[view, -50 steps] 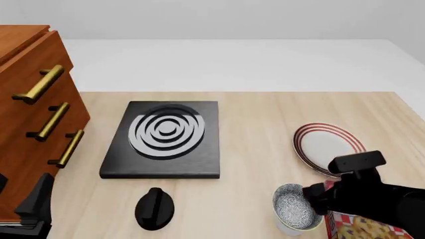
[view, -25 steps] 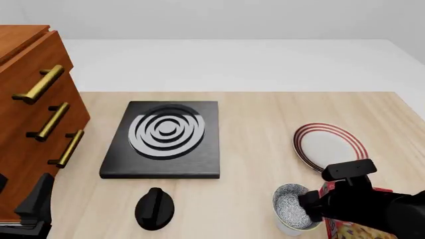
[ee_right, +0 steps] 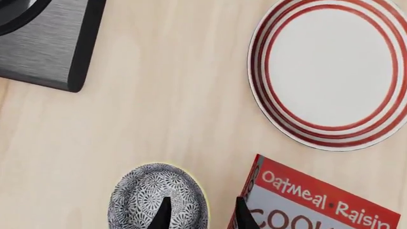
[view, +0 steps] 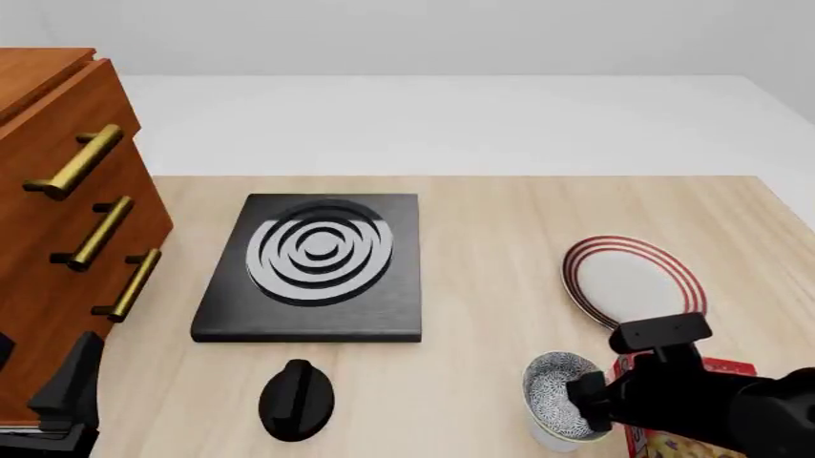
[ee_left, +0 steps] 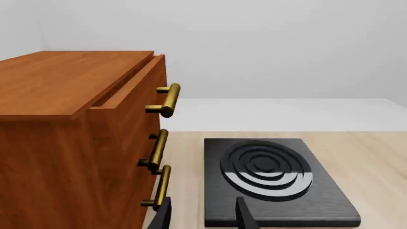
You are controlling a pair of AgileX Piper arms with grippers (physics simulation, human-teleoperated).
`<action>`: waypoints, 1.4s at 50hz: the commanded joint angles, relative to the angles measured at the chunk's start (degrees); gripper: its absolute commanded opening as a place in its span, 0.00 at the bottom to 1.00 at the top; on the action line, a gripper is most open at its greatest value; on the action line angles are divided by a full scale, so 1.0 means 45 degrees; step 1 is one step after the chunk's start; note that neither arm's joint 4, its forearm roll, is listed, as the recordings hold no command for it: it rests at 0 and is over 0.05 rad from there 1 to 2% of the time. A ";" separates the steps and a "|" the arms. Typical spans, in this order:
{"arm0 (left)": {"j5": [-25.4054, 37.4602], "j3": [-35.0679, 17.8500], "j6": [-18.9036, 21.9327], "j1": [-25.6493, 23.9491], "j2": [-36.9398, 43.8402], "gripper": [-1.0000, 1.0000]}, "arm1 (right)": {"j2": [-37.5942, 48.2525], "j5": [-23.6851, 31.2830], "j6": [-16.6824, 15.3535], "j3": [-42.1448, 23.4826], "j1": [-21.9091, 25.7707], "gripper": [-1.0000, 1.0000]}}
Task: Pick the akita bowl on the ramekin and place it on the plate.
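The akita bowl (view: 555,389), speckled grey-white inside, sits on the white ramekin (view: 551,442) at the table's near right. In the right wrist view the akita bowl (ee_right: 152,193) hides the ramekin. My right gripper (view: 590,401) hangs open at the bowl's right side. In the wrist view my right gripper (ee_right: 202,213) has one finger over the bowl's inside and the other outside its rim. The red-ringed plate (view: 633,283) lies bare just beyond, and the plate (ee_right: 330,71) shows in part in the wrist view. My left gripper (ee_left: 203,217) is open and holds nothing, near the table's near left corner.
A red cookie box (ee_right: 318,200) lies right beside the bowl, under my right arm. A black stove burner (view: 319,267) with a knob (view: 297,399) occupies the table's middle left. A wooden cabinet (view: 64,229) with brass handles stands at the left.
My right gripper has come down and drifted left toward the bowl's rim. The bowl, ramekin and left arm have stayed put.
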 commanded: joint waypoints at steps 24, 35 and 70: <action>0.0000 0.0000 0.0000 0.0000 0.0000 1.00 | 0.0118 -0.0259 0.0317 0.0122 0.0422 0.00; 0.0000 0.0000 0.0000 0.0000 0.0000 1.00 | -0.0001 -0.0126 0.0107 0.0082 0.0182 0.00; 0.0000 0.0000 0.0000 0.0000 0.0000 1.00 | -0.3364 0.4977 -0.2271 -0.5995 -0.2693 0.00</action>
